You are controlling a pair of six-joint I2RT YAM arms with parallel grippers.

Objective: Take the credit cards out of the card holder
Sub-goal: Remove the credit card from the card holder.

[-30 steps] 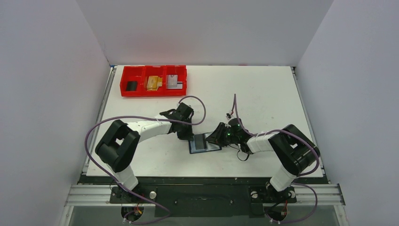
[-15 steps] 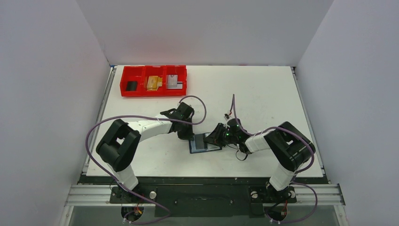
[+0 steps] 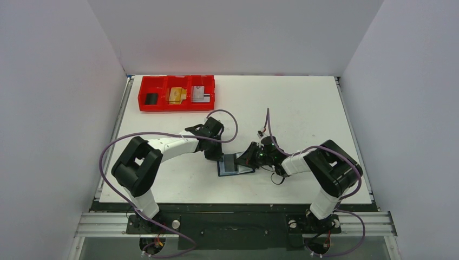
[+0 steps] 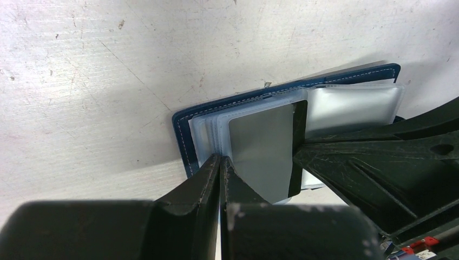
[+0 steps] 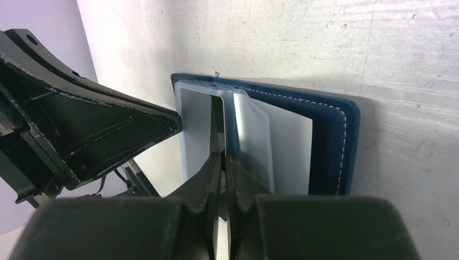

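Card holder (image 3: 236, 164): one, navy-blue with pale stitching, lying open and flat on the white tabletop (image 3: 303, 108), toward the near edge and between the two grippers. Inside it is a stack of clear plastic sleeves (image 4: 352, 103) in several layers; I cannot tell the exact count.

One silvery-grey card (image 4: 260, 151) shows among the sleeves, with a dark strip down one long side.

Left gripper (image 4: 221, 160): jaws fully closed. The tips rest on the outer edge of the sleeve stack, just inside the blue border. Whether a sleeve is caught between them, I cannot tell.

Right gripper (image 5: 222, 155): jaws pinched together on the thin edge of the silvery-grey card, coming in from the opposite side of the holder. A clear sleeve stands on either side of the tips.

The two grippers are near each other but not touching, one on each side of the holder.

Red tray (image 3: 162, 108): one, with three compartments, at the far left of the tabletop and well apart from the card holder. There is at least one item per compartment:
- left: black tray card (image 3: 151, 98)
- middle: tan-gold tray cards (image 3: 176, 95)
- right: grey tray cards (image 3: 199, 94)

These are too small to tell exactly how many cards there are.

Count of cards seen: at least five in the tray, one at the holder.
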